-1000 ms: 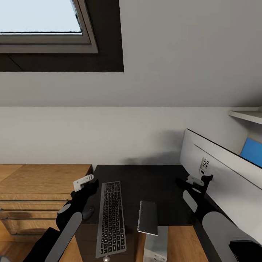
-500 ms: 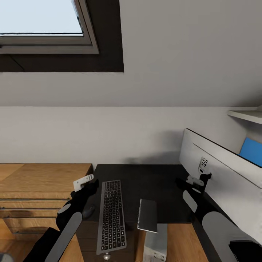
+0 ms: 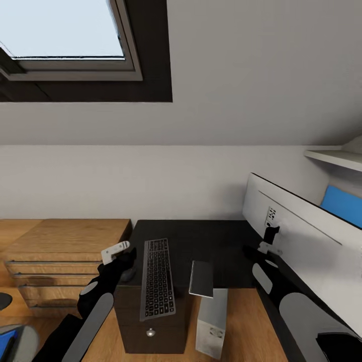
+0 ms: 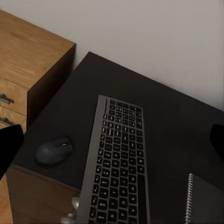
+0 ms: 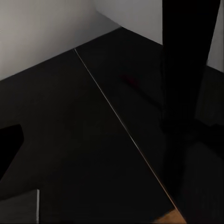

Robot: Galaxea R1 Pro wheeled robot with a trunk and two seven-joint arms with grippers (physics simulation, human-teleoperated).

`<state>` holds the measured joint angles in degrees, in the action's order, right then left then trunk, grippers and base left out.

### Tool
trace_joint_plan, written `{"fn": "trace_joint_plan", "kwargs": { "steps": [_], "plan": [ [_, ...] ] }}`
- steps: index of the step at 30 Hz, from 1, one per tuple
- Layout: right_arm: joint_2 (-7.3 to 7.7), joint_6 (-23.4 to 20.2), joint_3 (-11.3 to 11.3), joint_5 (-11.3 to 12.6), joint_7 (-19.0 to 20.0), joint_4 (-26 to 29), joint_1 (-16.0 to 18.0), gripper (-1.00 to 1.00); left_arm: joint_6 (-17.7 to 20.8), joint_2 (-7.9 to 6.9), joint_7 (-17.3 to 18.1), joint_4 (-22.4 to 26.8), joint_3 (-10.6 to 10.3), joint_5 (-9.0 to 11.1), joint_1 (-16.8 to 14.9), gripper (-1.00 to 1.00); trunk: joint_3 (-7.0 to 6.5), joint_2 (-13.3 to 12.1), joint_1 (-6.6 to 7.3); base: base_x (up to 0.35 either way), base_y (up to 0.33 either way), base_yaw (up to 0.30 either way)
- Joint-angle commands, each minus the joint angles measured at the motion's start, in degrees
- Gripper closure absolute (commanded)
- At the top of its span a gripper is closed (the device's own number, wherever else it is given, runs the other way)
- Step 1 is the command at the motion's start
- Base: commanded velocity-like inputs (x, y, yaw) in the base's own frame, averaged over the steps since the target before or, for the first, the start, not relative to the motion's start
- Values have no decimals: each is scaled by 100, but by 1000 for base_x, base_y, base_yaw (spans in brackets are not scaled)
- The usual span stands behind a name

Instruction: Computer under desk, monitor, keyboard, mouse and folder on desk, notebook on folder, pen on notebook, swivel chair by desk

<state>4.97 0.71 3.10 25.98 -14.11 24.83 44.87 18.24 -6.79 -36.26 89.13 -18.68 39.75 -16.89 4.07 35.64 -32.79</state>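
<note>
Black and white plastic: the left hand (image 3: pixel 116 251) hangs low beside the desk's near left corner, holding nothing; whether its fingers stand apart or together cannot be told. The right hand (image 3: pixel 265 245) sits over the desk's right side, close to the monitor's stand; its state cannot be told either, and it carries nothing. Just beside the left hand lies the mouse (image 4: pixel 54 150) on the glossy black desk (image 3: pixel 211 241), near the left edge. Next to it runs the keyboard (image 3: pixel 158 277), lengthwise toward the wall, its near end overhanging the desk edge. Beyond that, the notebook (image 3: pixel 201 278) lies flat, also projecting over the front edge. The monitor (image 3: pixel 296 236) stands on the right wing, white back toward the camera. The computer (image 3: pixel 212 322) stands on the floor below the notebook. Judgement: mouse, keyboard and notebook lie in a row, probably staged; the notebook likely waits for the folder. A blue patch (image 3: pixel 343 205) shows behind the monitor; unidentified. A wood cabinet (image 3: pixel 65 241) adjoins the desk at left.
</note>
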Motion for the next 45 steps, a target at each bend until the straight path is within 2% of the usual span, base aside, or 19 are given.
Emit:
{"fn": "trace_joint_plan", "kwargs": {
  "steps": [1, 8, 14, 21, 38, 45],
  "plan": [
    [4, 10, 33, 49, -32, 6, 4, -100, 13, -6, -47, 8, -12, 33, -7, -100, 11, 10, -2, -47, 0, 0],
    [12, 107, 33, 48, -39, -1, 4, -100, 13, -6, -48, 8, -12, 33, -7, -100, 11, 10, -2, -14, 0, -42],
    [39, 158, 20, 48, -46, 3, 4, -100, 13, 0, -48, 11, -12, 37, -7, -100, 11, 10, -2, -1, 0, -226],
    [165, 451, 15, 56, -55, -12, 4, -100, 13, 2, -48, 8, -14, 40, -7, -100, 11, 10, -2, 0, 0, -258],
    [201, 666, 15, 60, -66, -14, 4, -100, 4, 2, -48, 16, -42, 26, -7, -100, 11, 10, -2, 0, 0, -263],
    [214, 667, 15, 65, -66, -9, 4, -100, 11, 2, -48, 16, -47, 32, -7, -100, 11, 10, -2, 34, 0, -81]
  ]
}}
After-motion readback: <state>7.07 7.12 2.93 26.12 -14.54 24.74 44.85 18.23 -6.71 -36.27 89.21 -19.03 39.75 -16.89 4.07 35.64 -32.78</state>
